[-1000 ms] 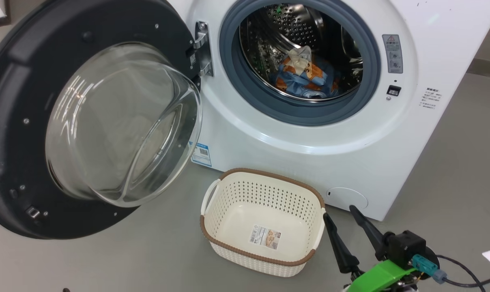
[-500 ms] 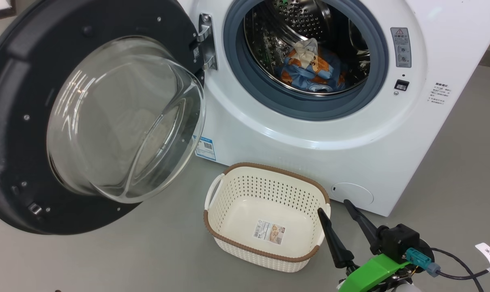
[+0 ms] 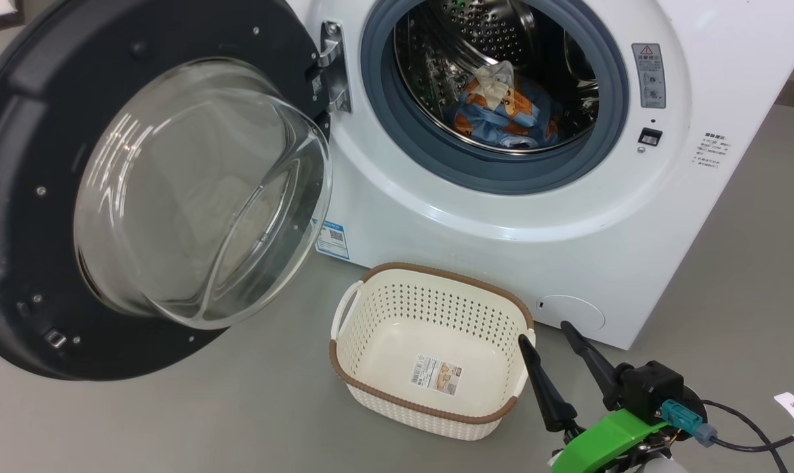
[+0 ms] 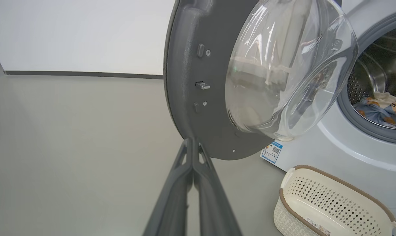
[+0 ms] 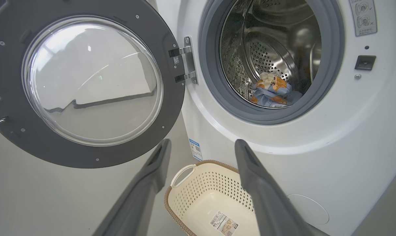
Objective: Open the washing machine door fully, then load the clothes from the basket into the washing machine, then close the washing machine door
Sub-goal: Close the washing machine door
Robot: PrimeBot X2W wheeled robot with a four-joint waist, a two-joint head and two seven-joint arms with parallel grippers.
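Here, on the white front-loading washing machine [image 3: 476, 223], the round black-ringed glass door [image 3: 16, 197] is swung wide. A cream perforated basket [image 3: 436, 272] is set before it; blue bear-print clothes [image 3: 502, 115] are lodged in the drum [image 3: 476, 39]. The left hand [image 4: 193, 142] is pinched closed, the right hand [image 3: 543, 332] splayed.

The washing machine door [image 3: 16, 197] runs off-frame left.

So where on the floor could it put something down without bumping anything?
Bare floor lies left of the basket, by the open door, and right of the washing machine. Crowded: the basket's right side, where the right gripper hangs close.
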